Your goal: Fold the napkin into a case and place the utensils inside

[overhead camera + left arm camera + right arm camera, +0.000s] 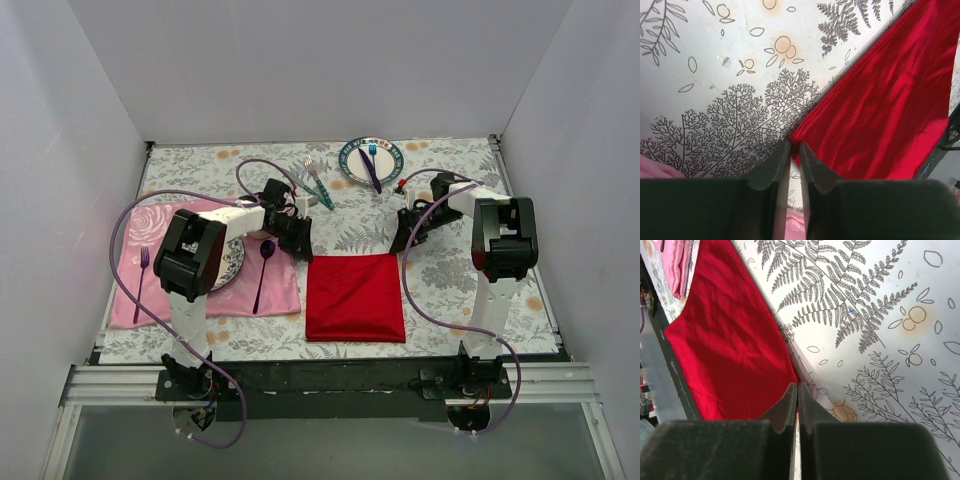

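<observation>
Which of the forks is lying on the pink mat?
The purple fork, near the pink mat's left edge. The blue fork rests on the far plate; the teal-handled fork lies on the floral tablecloth.

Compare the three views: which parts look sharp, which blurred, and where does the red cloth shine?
Top external: even light, all sharp, soft shadows. Left wrist: plain red cloth napkin shows sheen; dark left pincer near lens blurred. Right wrist: fern-printed white tablecloth crisp, right pincer blurred.
</observation>
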Controlling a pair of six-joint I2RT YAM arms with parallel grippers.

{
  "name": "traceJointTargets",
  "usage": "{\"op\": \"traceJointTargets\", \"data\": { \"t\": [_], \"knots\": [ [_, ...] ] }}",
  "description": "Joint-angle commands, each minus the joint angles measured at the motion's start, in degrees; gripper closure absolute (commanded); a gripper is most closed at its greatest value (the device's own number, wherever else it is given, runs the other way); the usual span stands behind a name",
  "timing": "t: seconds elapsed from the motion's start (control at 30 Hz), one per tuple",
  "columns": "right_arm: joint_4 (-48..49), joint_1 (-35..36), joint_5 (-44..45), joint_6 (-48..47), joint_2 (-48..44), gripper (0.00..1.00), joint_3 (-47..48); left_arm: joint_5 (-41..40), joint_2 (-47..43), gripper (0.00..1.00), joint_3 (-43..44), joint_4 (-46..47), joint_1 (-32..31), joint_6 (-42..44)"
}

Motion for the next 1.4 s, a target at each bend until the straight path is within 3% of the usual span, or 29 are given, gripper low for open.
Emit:
{"op": "traceJointTargets", "data": {
  "t": [0.0,0.07,0.4,0.53,0.83,0.97,1.37],
  "knots": [
    [-2.3,-0.01,-1.61,-1.57,0.25,0.99,1.38,1.05,1.39,0.96,1.06,-1.53,-0.01,0.54],
    [-2.3,0.08,-1.79,-1.57,0.16,0.99,2.69,2.11,1.39,1.0,1.59,-0.04,-0.01,0.37],
    [-3.97,0.16,-0.3,-9.74,-4.13,0.99,4.02,0.79,0.86,1.0,3.17,2.61,0.69,7.22],
    [-3.79,1.56,0.58,-14.3,-6.86,0.99,0.42,2.28,-1.59,0.5,0.55,4.45,2.27,6.44],
    [1.04,7.71,3.04,-19.14,-16.88,0.99,-9.77,4.93,-15.04,0.26,-7.98,11.48,4.56,4.23],
    [3.06,11.41,5.06,-22.13,-23.02,0.99,-13.64,3.52,-19.7,0.04,-11.06,14.64,5.44,4.23],
    [4.74,23.8,12.71,-37.85,-37.17,0.99,-28.23,1.23,-33.31,0.02,-19.23,22.03,7.46,4.67]
  ]
}}
